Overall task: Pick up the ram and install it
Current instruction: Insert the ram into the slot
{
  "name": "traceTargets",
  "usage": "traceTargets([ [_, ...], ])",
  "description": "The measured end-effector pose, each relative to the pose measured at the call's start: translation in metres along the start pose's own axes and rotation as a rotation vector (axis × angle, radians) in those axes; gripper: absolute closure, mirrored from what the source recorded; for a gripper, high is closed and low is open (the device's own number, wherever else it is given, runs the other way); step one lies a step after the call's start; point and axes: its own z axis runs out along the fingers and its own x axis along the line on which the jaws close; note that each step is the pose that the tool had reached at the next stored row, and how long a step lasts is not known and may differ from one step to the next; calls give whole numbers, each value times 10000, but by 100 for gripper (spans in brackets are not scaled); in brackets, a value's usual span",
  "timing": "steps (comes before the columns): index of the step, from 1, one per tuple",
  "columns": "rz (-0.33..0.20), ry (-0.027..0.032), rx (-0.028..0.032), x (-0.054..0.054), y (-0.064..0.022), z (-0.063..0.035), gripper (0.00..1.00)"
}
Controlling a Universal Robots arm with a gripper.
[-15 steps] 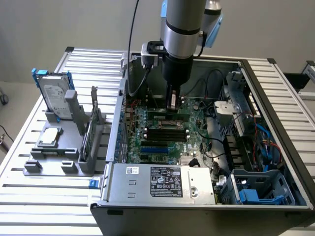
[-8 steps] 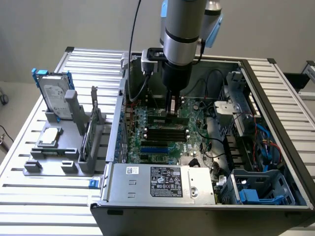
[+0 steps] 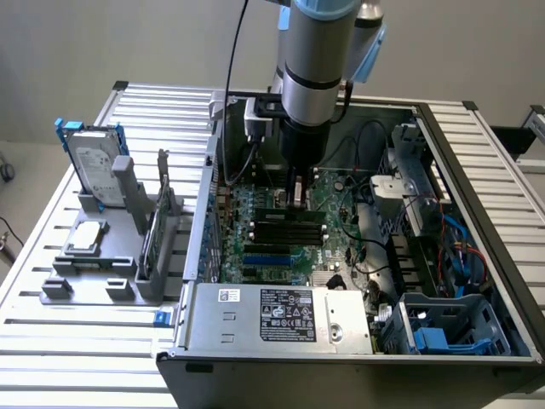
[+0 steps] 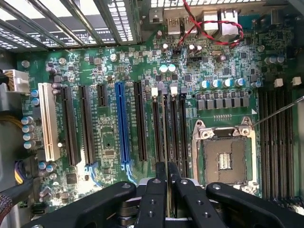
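Black jointed end effector clamped on thin green ram, edge-on, over narrow black memory slots of glossy green motherboard; square metal socket beside.

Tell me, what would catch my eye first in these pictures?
The big grey robot arm plunging into an open computer case, down at the green circuit board. Its black gripper has its jaws pinched on a thin memory stick among the board's long slots. A silver hard drive stands outside, at the exterior view's left.
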Motion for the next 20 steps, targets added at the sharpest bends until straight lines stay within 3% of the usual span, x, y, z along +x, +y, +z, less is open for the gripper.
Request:
traceTargets([
  [10, 0, -2, 10, 4, -6, 177, 86],
  [20, 2, 17, 11, 4, -9, 197, 86],
])
